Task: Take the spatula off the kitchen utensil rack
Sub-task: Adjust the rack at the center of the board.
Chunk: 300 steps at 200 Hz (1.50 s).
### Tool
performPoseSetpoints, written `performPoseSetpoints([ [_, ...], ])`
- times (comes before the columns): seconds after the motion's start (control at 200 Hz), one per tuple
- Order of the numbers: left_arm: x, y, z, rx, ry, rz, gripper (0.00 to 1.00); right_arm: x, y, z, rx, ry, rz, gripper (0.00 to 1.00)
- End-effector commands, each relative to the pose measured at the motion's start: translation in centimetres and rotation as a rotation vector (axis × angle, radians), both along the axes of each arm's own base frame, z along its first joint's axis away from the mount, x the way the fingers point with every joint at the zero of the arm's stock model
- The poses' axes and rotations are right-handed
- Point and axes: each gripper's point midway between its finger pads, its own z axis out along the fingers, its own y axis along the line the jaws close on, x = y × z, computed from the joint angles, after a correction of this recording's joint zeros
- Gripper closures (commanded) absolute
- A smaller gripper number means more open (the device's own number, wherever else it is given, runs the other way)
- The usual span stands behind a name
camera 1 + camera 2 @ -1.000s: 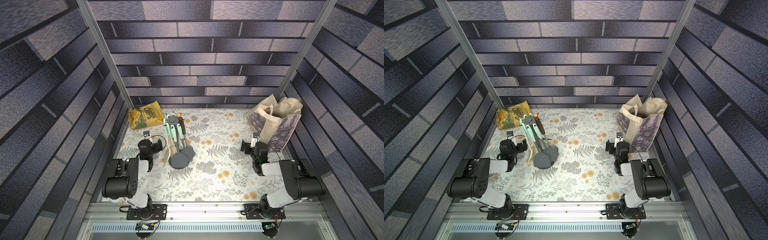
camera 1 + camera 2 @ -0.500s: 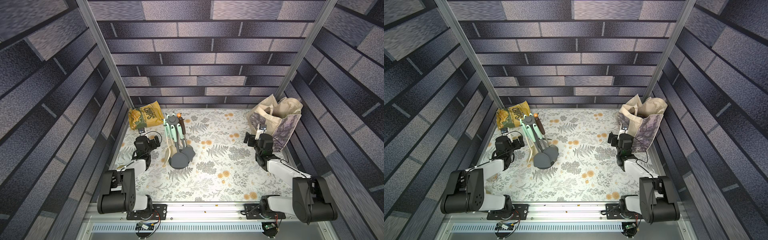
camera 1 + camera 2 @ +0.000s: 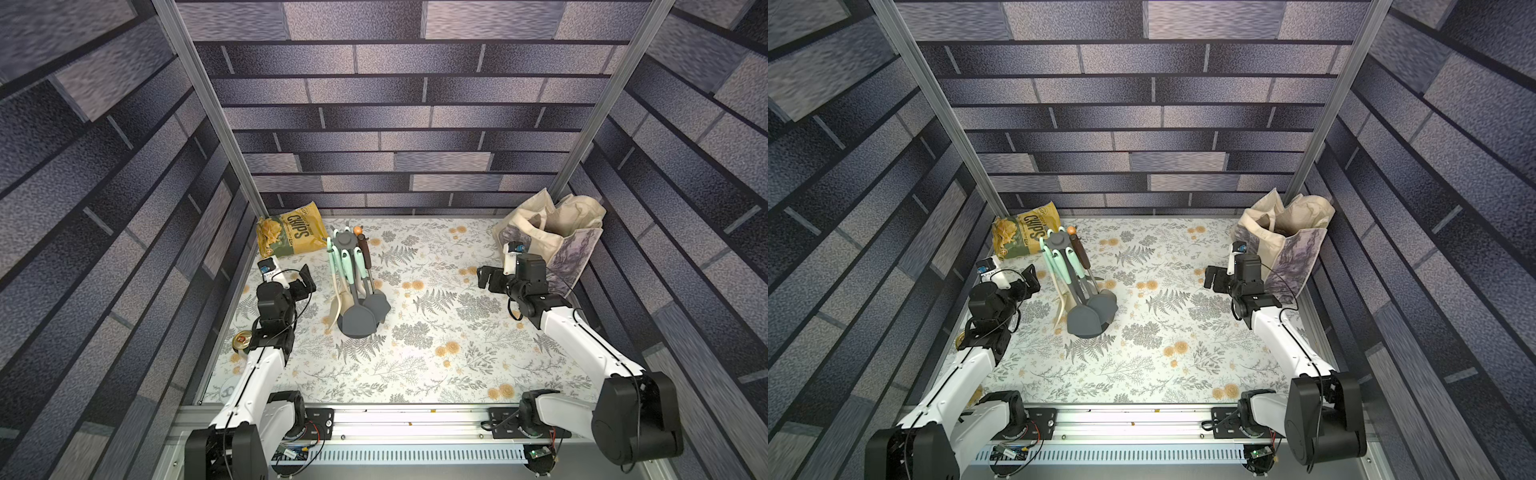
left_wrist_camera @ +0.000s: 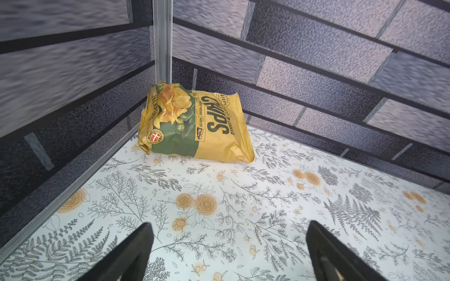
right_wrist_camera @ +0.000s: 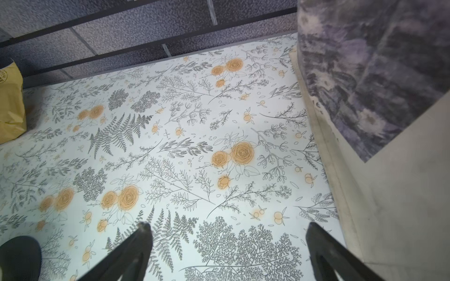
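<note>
Wide-open, empty left gripper [image 3: 306, 276] near the kitchen utensil rack [image 3: 344, 240]. Wide-open, empty right gripper [image 3: 488, 279] well apart from it

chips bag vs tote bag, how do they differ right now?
Look: the chips bag is glossy yellow and green with printed lettering. The tote bag is cream cloth with a grey-purple picture panel.
Pose: the chips bag lies face up. The tote bag stands upright with its mouth open.
Place: the chips bag is in the far corner on the left arm's side, the tote bag in the far corner on the right arm's side.
Shared: both rest on the floral table.
</note>
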Motion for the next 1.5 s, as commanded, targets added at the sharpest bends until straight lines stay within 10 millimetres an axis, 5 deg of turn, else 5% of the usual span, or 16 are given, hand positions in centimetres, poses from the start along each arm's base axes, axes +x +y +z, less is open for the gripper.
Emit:
performPoseSetpoints([
  [0.0, -1.6, -1.3, -0.6, -0.068, 0.001, -0.04, 0.0, -0.9, 2.1, 1.6, 0.04, 0.036, 0.08, 0.01],
  [0.386, -7.8, -4.5, 4.4, -0.022, -0.21, -0.158, 0.03, -0.9, 4.6, 2.4, 0.024, 0.046, 0.162, 0.01],
  [0.661, -10.8, -6.5, 6.2, 0.001, -0.295, -0.254, 0.02, -1.6, 7.6, 4.0, 0.03, 0.018, 0.227, 0.02],
  [0.987, -10.5, -9.8, 7.6, 0.079, -0.26, -0.382, 0.03, -2.8, 13.6, 8.1, 0.085, -0.047, 0.407, 0.07],
  [1.012, -10.4, -10.0, 7.7, 0.085, -0.258, -0.387, 0.03, -2.6, 14.4, 9.9, 0.104, -0.084, 0.43, 0.09],
  [1.152, -9.9, -11.4, 8.6, 0.14, -0.261, -0.423, 0.07, -3.3, 17.3, 12.0, 0.171, -0.129, 0.549, 0.15],
  [1.498, -8.1, -14.2, 10.1, 0.319, -0.259, -0.453, 0.16, -4.6, 20.6, 14.9, 0.291, -0.238, 0.678, 0.2],
])
